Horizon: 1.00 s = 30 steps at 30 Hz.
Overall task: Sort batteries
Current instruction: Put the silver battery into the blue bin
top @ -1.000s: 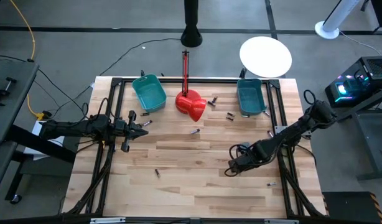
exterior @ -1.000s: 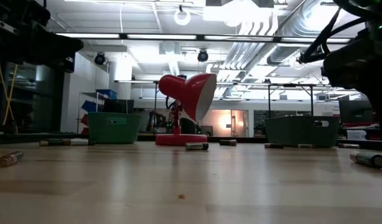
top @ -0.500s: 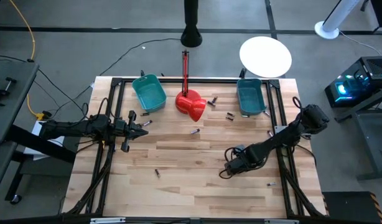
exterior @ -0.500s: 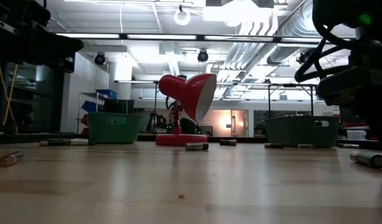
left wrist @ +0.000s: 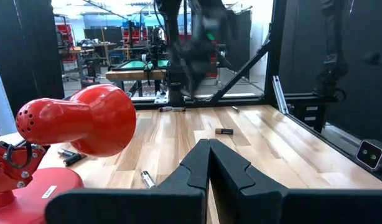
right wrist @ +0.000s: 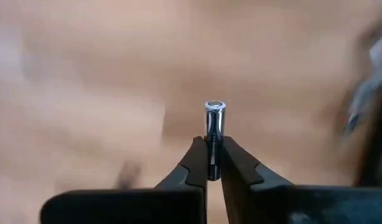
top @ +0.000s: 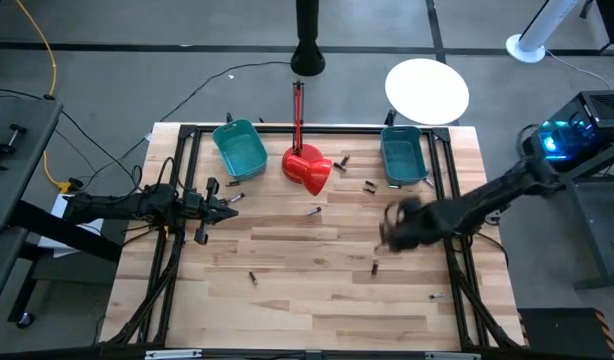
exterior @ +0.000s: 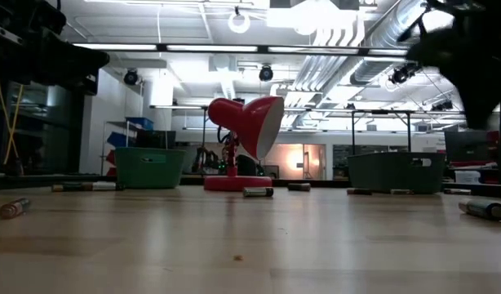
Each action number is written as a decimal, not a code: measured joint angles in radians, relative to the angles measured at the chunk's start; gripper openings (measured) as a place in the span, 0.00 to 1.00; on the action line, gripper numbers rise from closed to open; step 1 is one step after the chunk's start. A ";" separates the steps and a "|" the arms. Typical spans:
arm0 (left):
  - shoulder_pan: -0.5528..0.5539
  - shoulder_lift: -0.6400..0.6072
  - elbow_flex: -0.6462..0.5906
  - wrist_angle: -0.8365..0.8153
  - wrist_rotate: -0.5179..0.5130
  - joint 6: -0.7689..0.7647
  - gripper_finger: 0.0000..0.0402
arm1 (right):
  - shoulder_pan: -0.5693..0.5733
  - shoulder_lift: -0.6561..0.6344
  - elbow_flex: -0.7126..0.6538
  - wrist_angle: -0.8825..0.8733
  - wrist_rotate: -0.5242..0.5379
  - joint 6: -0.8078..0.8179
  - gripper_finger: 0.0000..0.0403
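Observation:
Small dark batteries lie scattered on the wooden table (top: 287,250), among them one near the middle (top: 315,211) and one at the near left (top: 252,278). Two teal bins stand at the far edge, one left (top: 239,147) and one right (top: 403,155). My right gripper (top: 390,228) hangs blurred above the table's right half, shut on one battery (right wrist: 214,121). My left gripper (top: 227,210) waits shut and level at the left, fingertips together (left wrist: 209,146). My right gripper pinches the battery's lower part (right wrist: 211,152) between its two fingertips. The fingers lie along the battery, whose metal-capped end (right wrist: 215,107) sticks out past them. The battery is lifted clear of the table.
A red desk lamp (top: 307,168) stands between the bins at the far edge. More batteries lie near the right bin (top: 368,186), below my right gripper (top: 375,267) and near the right front (top: 436,296). A black frame (top: 177,180) rims the table.
My right gripper has risen from the tabletop and swung toward the far edge and the right bin, tipping as it went. A battery on the table where it stood has come into view. My left arm has kept still.

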 joint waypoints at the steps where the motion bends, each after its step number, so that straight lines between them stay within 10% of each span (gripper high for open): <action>1: 0.000 0.000 0.000 0.000 0.000 0.000 0.00 | -0.033 -0.031 0.019 -0.036 0.068 0.002 0.03; 8: 0.000 0.000 0.000 -0.001 0.000 0.000 0.00 | -0.356 -0.136 0.040 -0.158 0.337 -0.119 0.02; 18: 0.000 0.000 0.000 -0.001 0.000 0.000 0.00 | -0.777 -0.122 0.039 0.095 0.253 -0.689 0.29; 30: 0.000 0.000 0.000 -0.001 0.000 0.000 0.00 | -0.701 -0.125 0.040 -0.168 -0.041 -0.868 0.47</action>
